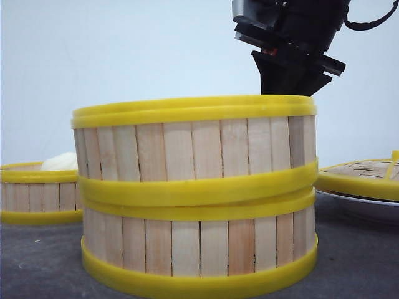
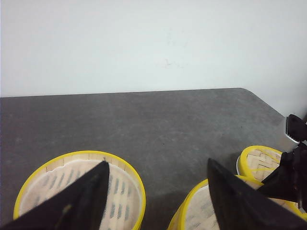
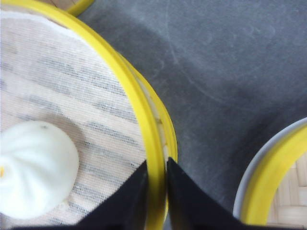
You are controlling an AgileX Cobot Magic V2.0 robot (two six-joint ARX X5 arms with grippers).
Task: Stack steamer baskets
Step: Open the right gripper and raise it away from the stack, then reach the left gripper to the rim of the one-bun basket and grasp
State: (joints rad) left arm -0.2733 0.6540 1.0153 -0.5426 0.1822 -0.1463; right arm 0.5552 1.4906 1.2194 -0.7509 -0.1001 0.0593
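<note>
**Q:** Two baskets stacked — status of the item in hand?

**A:** Upper steamer basket [image 1: 193,140] sits on the lower steamer basket [image 1: 199,249] at table centre, nearest the front camera. Its bottom band looks slightly skewed against the lower rim. The right gripper [image 3: 156,191] has its fingers closed narrowly on the upper basket's yellow rim, one inside, one outside. One white bun [image 3: 36,167] lies on the cloth liner within.

**Q:** Handling note for this step?

**A:** Judged: level the upper basket so the bands seat all round, then part the fingers and lift straight up, so the rim is not dragged or the bun jostled.

**Q:** Remaining stock?

**A:** Third steamer basket [image 1: 38,193] stands well apart on the robot's left, something white showing above its rim. The left gripper [image 2: 158,196] hangs above it, spread wide, holding nothing. A woven lid [image 1: 365,174] rests on a white plate [image 1: 368,205] on the right.

**Q:** Not verifiable?

**A:** Whether the stack is seated at its far side. Lower basket's contents are hidden. Lid and plate are cut off by the frame edge.
</note>
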